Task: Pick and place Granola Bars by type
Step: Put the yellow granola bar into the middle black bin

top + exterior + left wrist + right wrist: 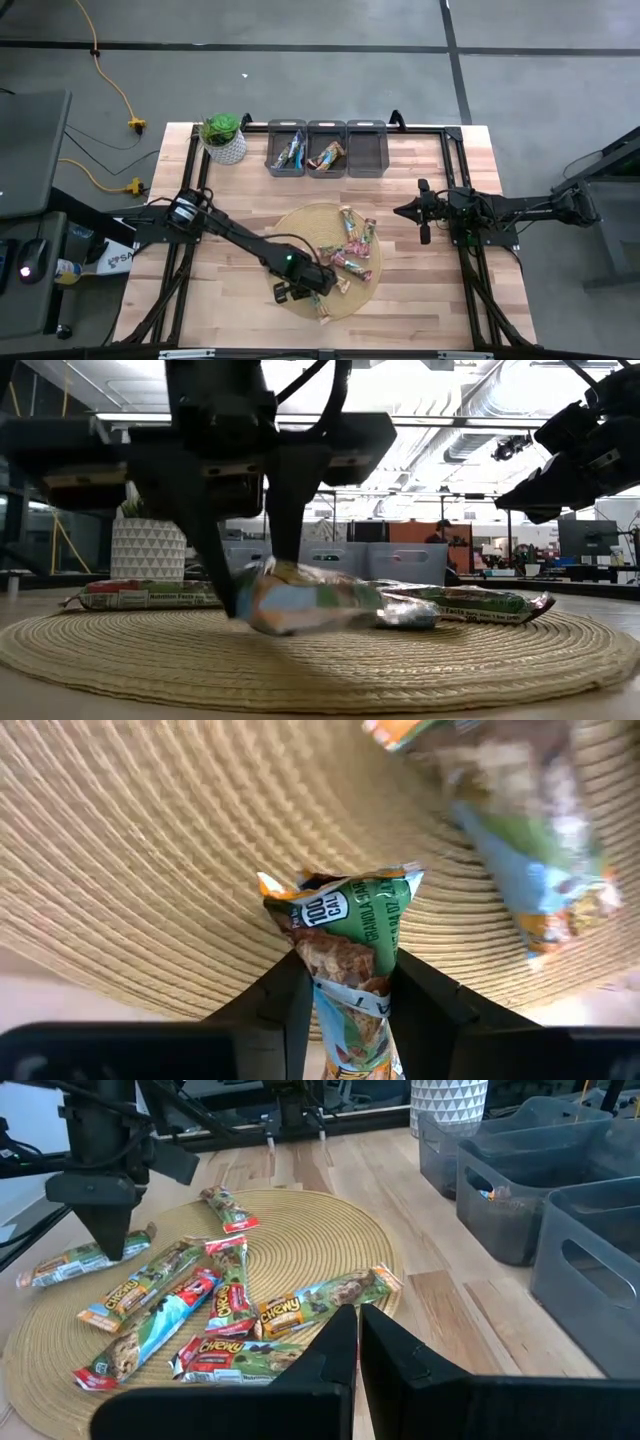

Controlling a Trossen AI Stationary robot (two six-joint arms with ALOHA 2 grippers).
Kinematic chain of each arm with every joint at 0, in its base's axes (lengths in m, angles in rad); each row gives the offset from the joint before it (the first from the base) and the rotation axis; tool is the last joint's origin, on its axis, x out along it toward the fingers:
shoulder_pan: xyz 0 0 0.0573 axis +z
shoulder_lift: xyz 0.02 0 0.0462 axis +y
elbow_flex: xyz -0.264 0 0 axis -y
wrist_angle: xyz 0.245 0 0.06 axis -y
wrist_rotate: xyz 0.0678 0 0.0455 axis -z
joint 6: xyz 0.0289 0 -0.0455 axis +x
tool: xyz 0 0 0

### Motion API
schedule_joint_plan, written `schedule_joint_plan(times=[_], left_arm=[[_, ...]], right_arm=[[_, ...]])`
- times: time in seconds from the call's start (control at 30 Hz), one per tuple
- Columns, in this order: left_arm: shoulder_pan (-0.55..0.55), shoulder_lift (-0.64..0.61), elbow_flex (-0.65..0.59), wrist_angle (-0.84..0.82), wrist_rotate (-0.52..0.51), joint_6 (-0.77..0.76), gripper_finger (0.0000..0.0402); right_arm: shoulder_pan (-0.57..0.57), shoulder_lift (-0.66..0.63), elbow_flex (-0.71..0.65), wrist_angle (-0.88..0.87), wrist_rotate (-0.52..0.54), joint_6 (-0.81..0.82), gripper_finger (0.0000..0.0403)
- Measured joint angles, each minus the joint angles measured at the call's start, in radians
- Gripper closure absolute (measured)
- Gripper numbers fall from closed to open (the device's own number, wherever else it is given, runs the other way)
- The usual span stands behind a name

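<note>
Green-wrapped granola bar (345, 955) nearest lens, pinched between left claw (250, 585) fingers at near edge of round woven mat (300, 222). Grip looks set: lift straight, keep bar level, avoid dragging neighbour bars (215, 1305), carry to matching grey bin (287, 150). Right claw (358, 1330) shut, empty, hovering beside mat. Wooden desk (420, 290); potted plant (223, 137) at back; workshop beyond.

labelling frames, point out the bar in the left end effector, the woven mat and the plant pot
green bar (345, 945), left wrist view, wrapper middle
woven mat (300, 222), high view, bare upper-left part
plant pot (226, 148), high view, white side
</note>
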Motion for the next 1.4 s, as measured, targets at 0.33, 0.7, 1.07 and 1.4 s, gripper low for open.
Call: schedule_joint_plan(times=[0.33, 0.7, 1.07, 1.4], left_arm=[[-0.001, -0.002, 0.079, -0.092, -0.044, 0.075, 0.0292], [-0.002, -0.003, 0.308, -0.254, -0.244, 0.325, 0.0292], [-0.001, -0.005, 0.612, -0.405, -0.602, 0.688, 0.0292], [0.005, -0.005, 0.810, -0.421, -0.983, 1.089, 0.0292]], right_arm=[[0.000, 0.000, 0.000, 0.000, 0.000, 0.000, 0.0403], [0.000, 0.000, 0.000, 0.000, 0.000, 0.000, 0.0403], [0.000, 0.000, 0.000, 0.000, 0.000, 0.000, 0.0403], [0.000, 0.000, 0.000, 0.000, 0.000, 0.000, 0.0403]])
